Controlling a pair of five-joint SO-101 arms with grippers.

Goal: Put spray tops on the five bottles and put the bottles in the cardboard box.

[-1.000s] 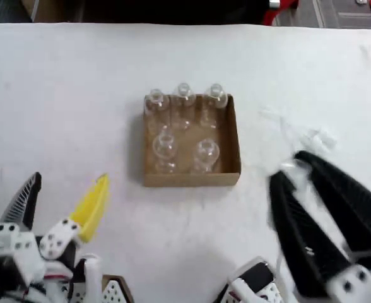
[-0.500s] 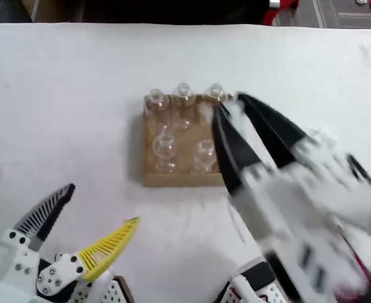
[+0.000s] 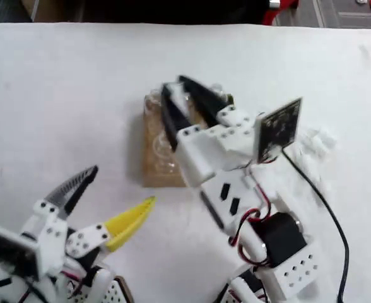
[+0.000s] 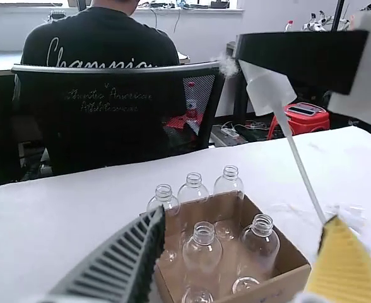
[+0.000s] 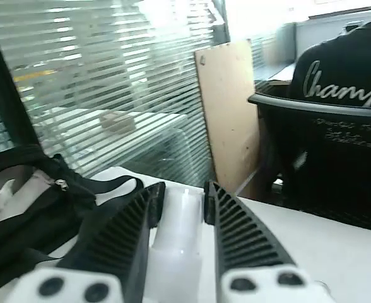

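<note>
We see the right gripper [image 3: 174,85] clamping a spray top [image 4: 264,85] over the box [image 3: 157,180]; left gripper [image 3: 124,184] gapes wide at the box's seven o'clock.

clear glossy bottles [image 4: 202,249], matt brown cardboard box [image 4: 290,260], translucent white plastic spray top [image 5: 179,227], smooth matt white table [image 3: 65,82] surface.

box [image 3: 157,179] brown | bottles [image 4: 202,247] clear | spray top [image 4: 265,86] white | left gripper [image 3: 125,183] yellow and grey | right gripper [image 3: 173,85] black
</note>
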